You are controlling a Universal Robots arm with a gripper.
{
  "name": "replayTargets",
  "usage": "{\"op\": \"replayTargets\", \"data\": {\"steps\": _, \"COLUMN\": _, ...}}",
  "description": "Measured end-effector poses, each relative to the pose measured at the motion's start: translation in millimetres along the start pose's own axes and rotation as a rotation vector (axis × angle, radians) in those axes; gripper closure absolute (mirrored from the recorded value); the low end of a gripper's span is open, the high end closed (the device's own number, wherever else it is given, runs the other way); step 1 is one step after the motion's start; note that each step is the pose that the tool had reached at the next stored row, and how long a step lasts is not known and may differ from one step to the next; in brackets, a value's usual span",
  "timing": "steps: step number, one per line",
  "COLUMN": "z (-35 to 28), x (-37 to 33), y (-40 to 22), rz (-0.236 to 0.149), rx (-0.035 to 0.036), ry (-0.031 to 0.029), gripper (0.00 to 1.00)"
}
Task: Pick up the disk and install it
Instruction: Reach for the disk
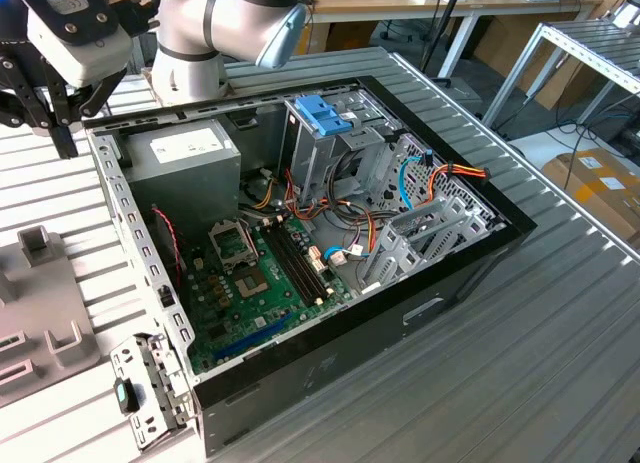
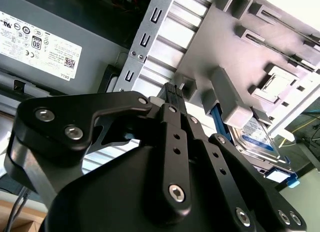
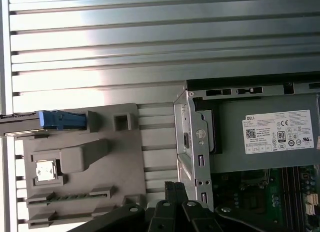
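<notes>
Exterior view's left: grey fixture plate (image 1: 40, 313) on slatted bench (image 1: 560, 363). Disk (image 2: 257, 138), blue-railed, sits in fixture at its edge, seen in both wrist views. Gripper (image 1: 66, 133) hangs between fixture and open computer case (image 1: 330, 363), near case's far-left corner; jaws closed, holding nothing, well apart from disk. Inside case: power supply (image 1: 185, 153), then light-blue latch (image 1: 325, 113) further right.

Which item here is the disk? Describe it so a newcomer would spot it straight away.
Beside the open computer case, a grey fixture plate lies on the slatted table. The disk sits at the plate's end away from the case: a flat, labelled silver slab whose blue side rails are the only colour on that plate.
</notes>
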State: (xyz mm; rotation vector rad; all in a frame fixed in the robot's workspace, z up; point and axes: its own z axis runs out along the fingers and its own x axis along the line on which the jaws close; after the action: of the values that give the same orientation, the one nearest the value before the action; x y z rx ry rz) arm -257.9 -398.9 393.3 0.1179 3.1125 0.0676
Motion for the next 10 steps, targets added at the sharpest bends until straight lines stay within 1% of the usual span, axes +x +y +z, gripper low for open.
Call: {"op": "replayTargets", "data": {"steps": 10, "z": -0.1, "x": 6.1, "y": -0.5, "rz": 0.0, "rx": 0.0, "ry": 0.0, "gripper": 0.89}}
